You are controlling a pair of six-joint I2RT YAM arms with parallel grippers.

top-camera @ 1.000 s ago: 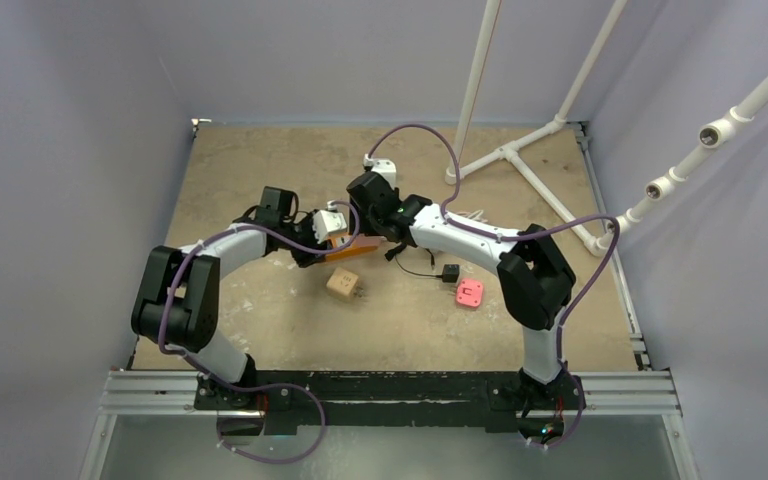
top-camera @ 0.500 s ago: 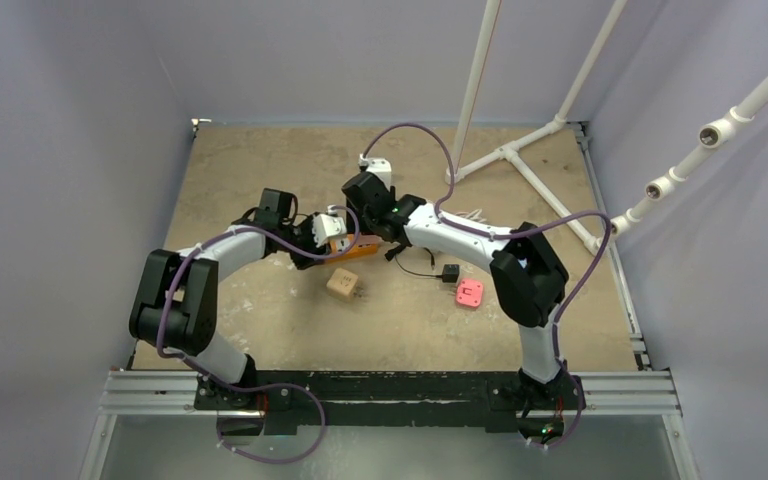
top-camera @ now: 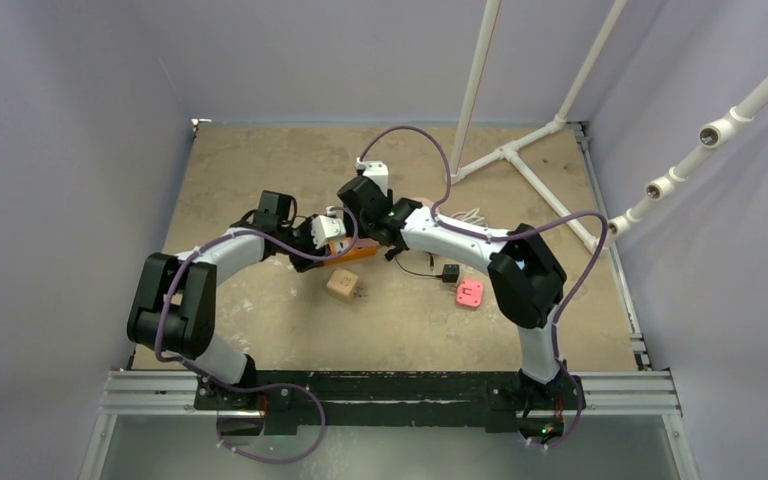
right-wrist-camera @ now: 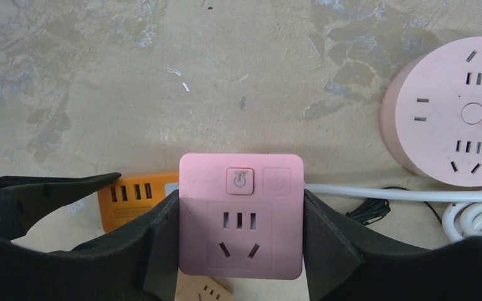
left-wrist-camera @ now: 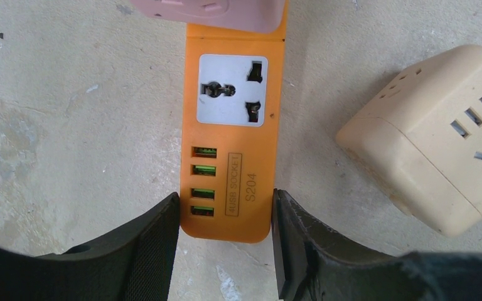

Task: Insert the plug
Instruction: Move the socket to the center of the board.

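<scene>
On the sand-coloured tabletop, the left gripper is clamping the near end of the flat orange plastic power strip, with one finger pressing on each long side. The right gripper is gripping the square pink plastic plug block by its two sides. That block is covering the strip's far end just beyond the exposed white socket face, though contact cannot be told, while a beige plastic cube socket is sitting just beside the strip.
</scene>
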